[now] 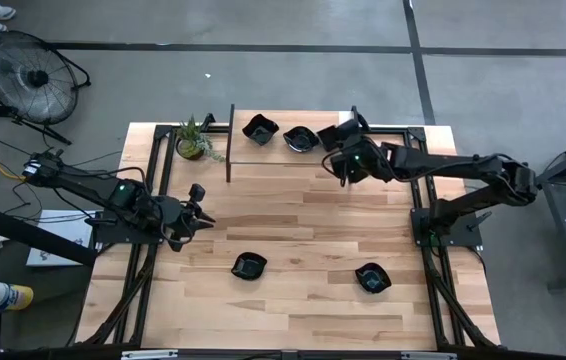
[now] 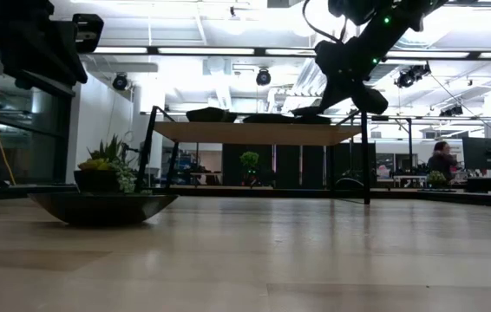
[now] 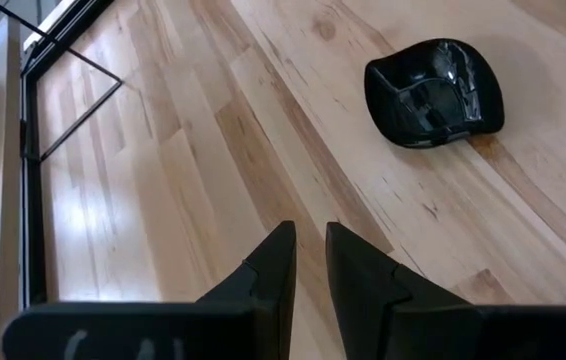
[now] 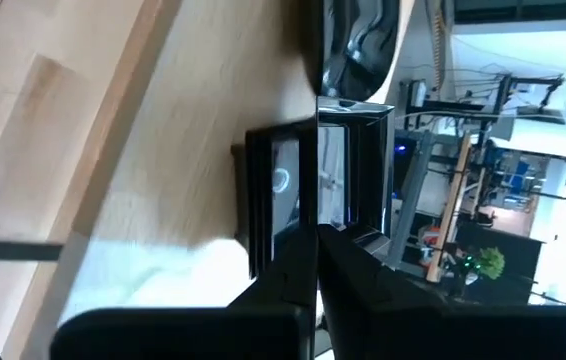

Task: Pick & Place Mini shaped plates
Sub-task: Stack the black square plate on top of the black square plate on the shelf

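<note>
Small glossy black plates are spread about. Two sit on the raised wooden shelf (image 1: 273,148) at the table's far edge: one (image 1: 260,128) and another (image 1: 300,138). Two more rest on the table, one (image 1: 249,266) near the middle and one (image 1: 371,278) to its right. My right gripper (image 1: 346,143) is shut on a square plate (image 1: 333,132) at the shelf's right end. My left gripper (image 1: 203,217) hovers over the table's left part, slightly open and empty, with the nearer plate (image 3: 433,92) ahead of it. My right gripper pinches the square plate's rim (image 4: 308,215) between its two fingers, on the side facing the table's right. The fingers come slanting down from the right. The plate lies level at the shelf top (image 2: 310,110); I cannot tell whether it rests on the shelf.
A small green potted plant (image 1: 195,142) stands at the table's far left corner beside the shelf's black post (image 1: 230,145). Black frame bars run along the table's left and right edges. A fan (image 1: 31,78) stands on the floor beyond the table.
</note>
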